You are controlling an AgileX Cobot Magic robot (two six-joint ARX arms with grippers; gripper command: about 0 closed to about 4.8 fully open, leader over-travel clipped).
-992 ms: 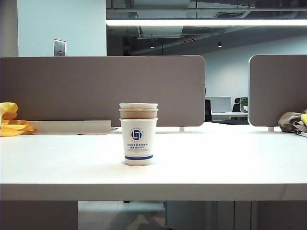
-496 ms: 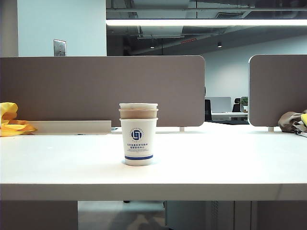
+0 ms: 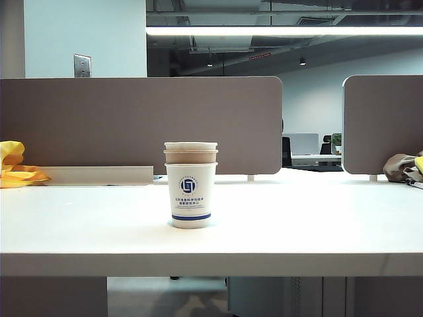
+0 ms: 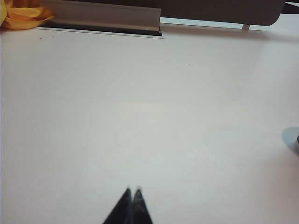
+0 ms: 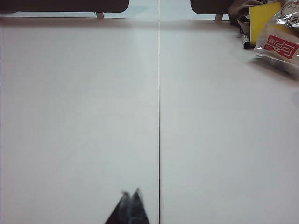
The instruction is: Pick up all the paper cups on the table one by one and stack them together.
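In our left wrist view the left claw (image 4: 133,190) shows only its two dark tips pressed together, clenched on nothing, hanging above bare white counter (image 4: 140,107). Outward from it we see a yellow cloth (image 4: 23,14) bunched at the far corner, beside a grey cable tray (image 4: 103,16) that runs along the foot of the partition. At one edge of this view a blurred grey-white sliver shows; we cannot tell what it is.

Our right claw (image 5: 130,192) looks the same: tips together, clenched and empty, poised just beside the dark seam (image 5: 159,116) that runs across the counter away from the camera. Well beyond it, at the far corner, lie a crinkled plastic packet (image 5: 278,44) with a red label, a yellow item behind it, and a dark marker pen (image 5: 245,41).

Neither claw appears in the exterior view. There the paper cups (image 3: 190,185) stand as one stack on the counter, slightly left of the middle and well apart from the clutter at both ends. The stack is upright, its long axis vertical, mouths pointing up. The outer cup is white, its blue round logo and blue band facing the camera. Nested inside it we see the brown kraft cup, only its upper band and rim showing, and inside that a second white rim on top. What the innermost cup holds is hidden from us. Behind the stack stand grey partition panels (image 3: 132,125).
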